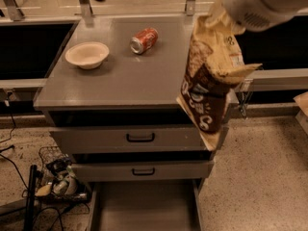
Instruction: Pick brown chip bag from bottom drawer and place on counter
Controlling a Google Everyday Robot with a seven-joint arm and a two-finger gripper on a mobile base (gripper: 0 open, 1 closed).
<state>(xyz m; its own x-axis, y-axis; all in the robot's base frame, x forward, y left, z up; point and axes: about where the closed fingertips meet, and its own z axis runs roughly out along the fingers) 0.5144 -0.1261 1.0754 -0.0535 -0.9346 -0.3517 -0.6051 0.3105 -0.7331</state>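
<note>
Bowl (pixel 87 55) left of can (pixel 144 40) on counter (pixel 125 88); chip bag (pixel 209 85) hangs at right edge, seemingly from tool (pixel 227 7) above.

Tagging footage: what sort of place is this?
Likely an office kitchenette or lab mock-up: grey drawer cabinet, bowl and soda can on its counter. The tool, upper right, holds the brown chip bag.

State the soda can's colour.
Soda can is red, camera view; gripper, top right, holds brown chip bag.

The smooth white plastic end effector (pixel 230 5), above the right edge of the matt grey table (pixel 120 81), holds the crinkly, shiny brown chip bag (pixel 211 73).
</note>
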